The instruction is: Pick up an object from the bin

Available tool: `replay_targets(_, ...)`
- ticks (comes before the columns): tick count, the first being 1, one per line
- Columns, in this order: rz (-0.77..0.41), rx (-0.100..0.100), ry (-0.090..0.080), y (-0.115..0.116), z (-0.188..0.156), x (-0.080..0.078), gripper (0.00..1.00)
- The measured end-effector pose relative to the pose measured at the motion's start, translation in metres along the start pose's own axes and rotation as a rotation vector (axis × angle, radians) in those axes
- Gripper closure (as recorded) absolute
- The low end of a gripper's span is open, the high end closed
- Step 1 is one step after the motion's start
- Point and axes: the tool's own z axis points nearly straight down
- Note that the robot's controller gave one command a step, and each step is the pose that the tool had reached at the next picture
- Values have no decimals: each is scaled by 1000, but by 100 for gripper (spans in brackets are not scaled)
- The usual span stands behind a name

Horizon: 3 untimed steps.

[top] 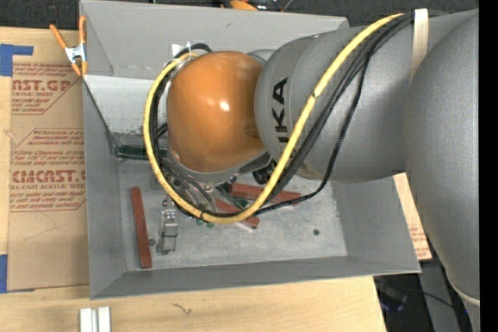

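Observation:
My gripper (191,193) hangs under the arm's orange cover over the bin's left-middle floor, mostly hidden by that cover and its cables. Just below and left of it lies a small grey metal piece (166,230). A long red-brown strip (140,226) lies lengthwise along the left side of the floor. To the gripper's right, flat red-brown pieces (261,195) stick out from beneath the arm. I see nothing held.
A dark, flat object (128,148) rests against the left wall, higher up. A small dark speck (317,232) sits on the floor at the right. The arm covers the bin's middle and right.

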Motion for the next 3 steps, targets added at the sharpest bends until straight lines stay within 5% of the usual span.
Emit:
replay_targets(1, 118, 3, -2, -73, 49, -2, 0)
replay_targets(2, 151, -1, -11, -114, 25, -32, 0)
replay_targets(3, 84, 0, -9, -162, 143, -90, 0)
